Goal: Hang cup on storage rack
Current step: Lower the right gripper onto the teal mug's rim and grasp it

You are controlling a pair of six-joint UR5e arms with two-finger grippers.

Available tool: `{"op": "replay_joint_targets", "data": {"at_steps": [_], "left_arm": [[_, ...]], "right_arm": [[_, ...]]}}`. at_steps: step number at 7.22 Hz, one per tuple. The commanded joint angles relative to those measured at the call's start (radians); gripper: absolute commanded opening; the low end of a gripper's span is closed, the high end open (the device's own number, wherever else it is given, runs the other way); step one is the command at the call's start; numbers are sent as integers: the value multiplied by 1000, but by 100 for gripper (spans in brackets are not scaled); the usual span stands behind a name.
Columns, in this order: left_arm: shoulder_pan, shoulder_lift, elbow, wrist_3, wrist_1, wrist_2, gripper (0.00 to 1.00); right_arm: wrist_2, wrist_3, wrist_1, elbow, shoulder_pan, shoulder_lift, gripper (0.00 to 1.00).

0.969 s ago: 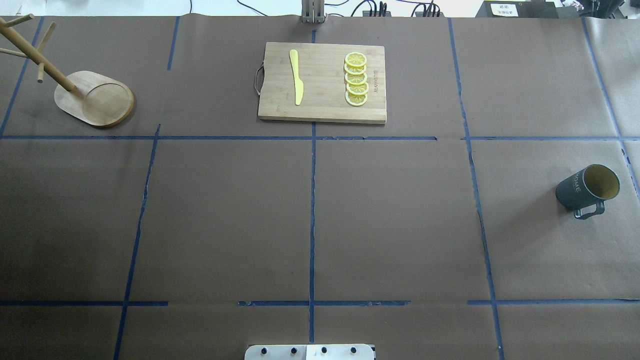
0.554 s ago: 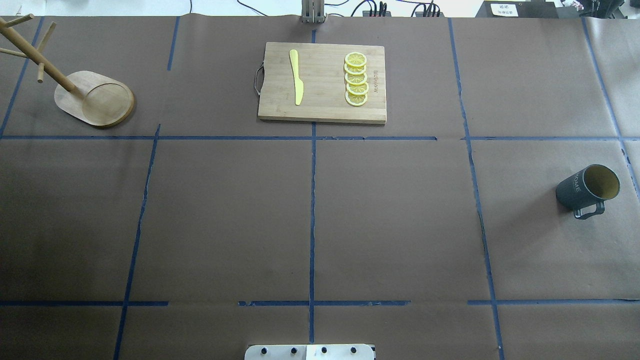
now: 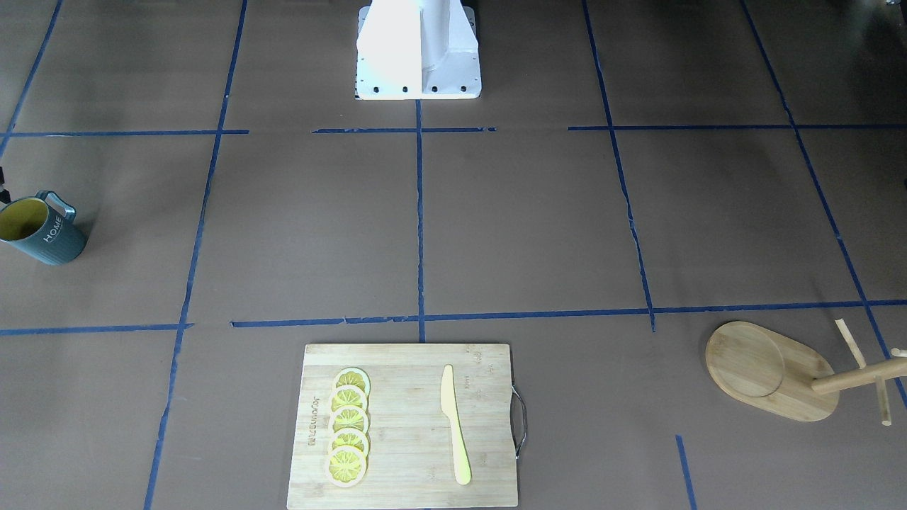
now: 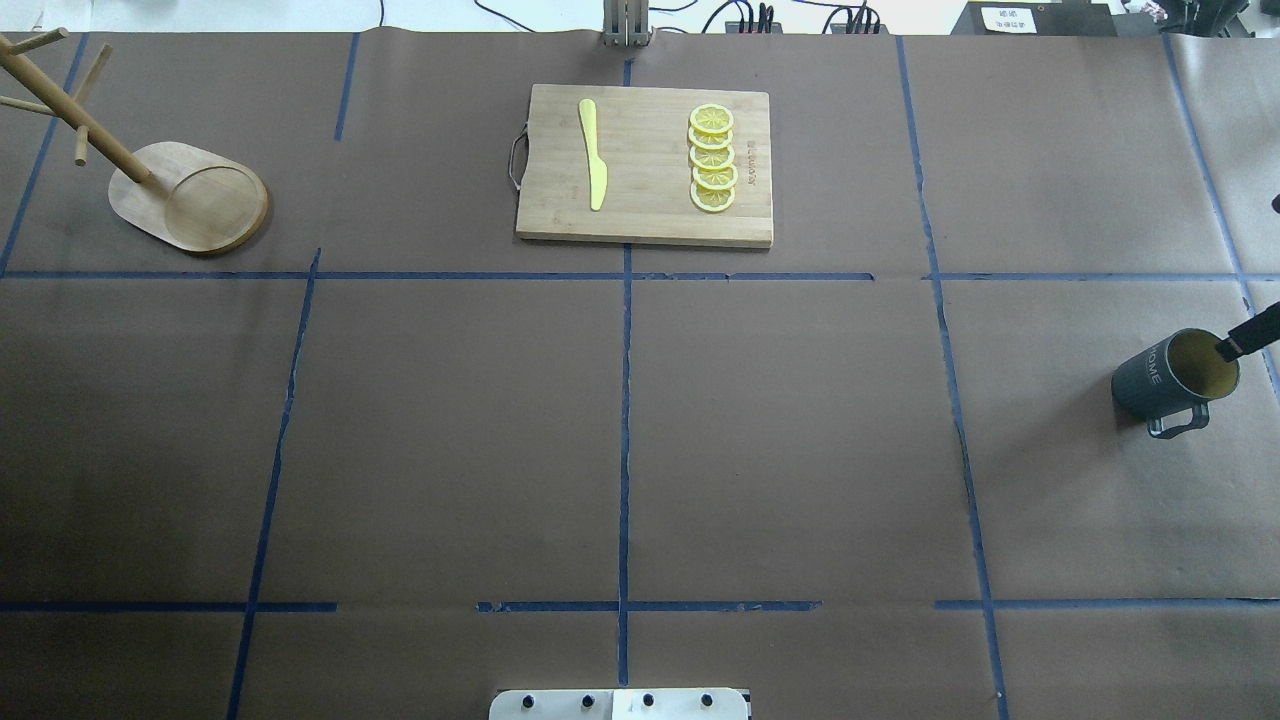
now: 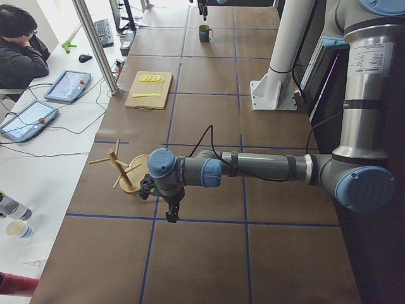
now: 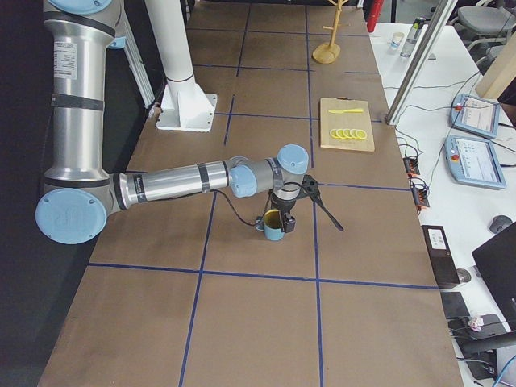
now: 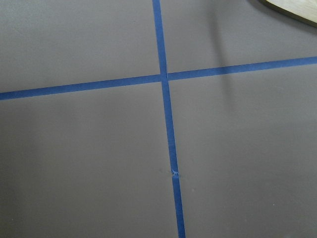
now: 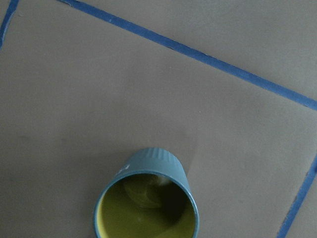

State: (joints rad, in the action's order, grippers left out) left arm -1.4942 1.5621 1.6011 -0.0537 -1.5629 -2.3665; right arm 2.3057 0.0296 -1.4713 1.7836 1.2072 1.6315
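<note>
The cup, dark teal with a yellow inside and "HOME" lettering, stands upright at the table's right side, handle toward the robot. It also shows at the left edge of the front view as cup and from above as cup. My right gripper hangs open over it, one black fingertip at the cup's mouth. The storage rack stands at the far left, its pegs bare. My left gripper hovers beside the rack; it is open.
A bamboo cutting board with a yellow knife and several lemon slices lies at the far middle. The robot's white base stands at the near edge. A person sits at a side desk beyond the table.
A black finger of my right gripper has come into the overhead view from the right edge and now sits over the cup's mouth. Cup, rack and board have not moved.
</note>
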Motion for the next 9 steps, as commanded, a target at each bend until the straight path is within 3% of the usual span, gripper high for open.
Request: {"op": "replay_joint_targets", "data": {"at_steps": [1, 5, 6, 8, 9], "left_arm": [[0, 0, 0, 0, 1, 0, 100], [0, 0, 3, 0, -5, 0, 100], [0, 0, 3, 0, -6, 0, 100], [0, 0, 5, -2, -6, 0, 100], [0, 0, 5, -2, -6, 0, 100]], "right_arm": [[-2, 3, 130, -134, -26, -38, 100], [-2, 1, 175, -214, -64, -30, 100], [-2, 1, 177, -227, -74, -39, 92], [3, 3, 175, -221, -74, -42, 3], [7, 6, 175, -219, -74, -44, 0]]}}
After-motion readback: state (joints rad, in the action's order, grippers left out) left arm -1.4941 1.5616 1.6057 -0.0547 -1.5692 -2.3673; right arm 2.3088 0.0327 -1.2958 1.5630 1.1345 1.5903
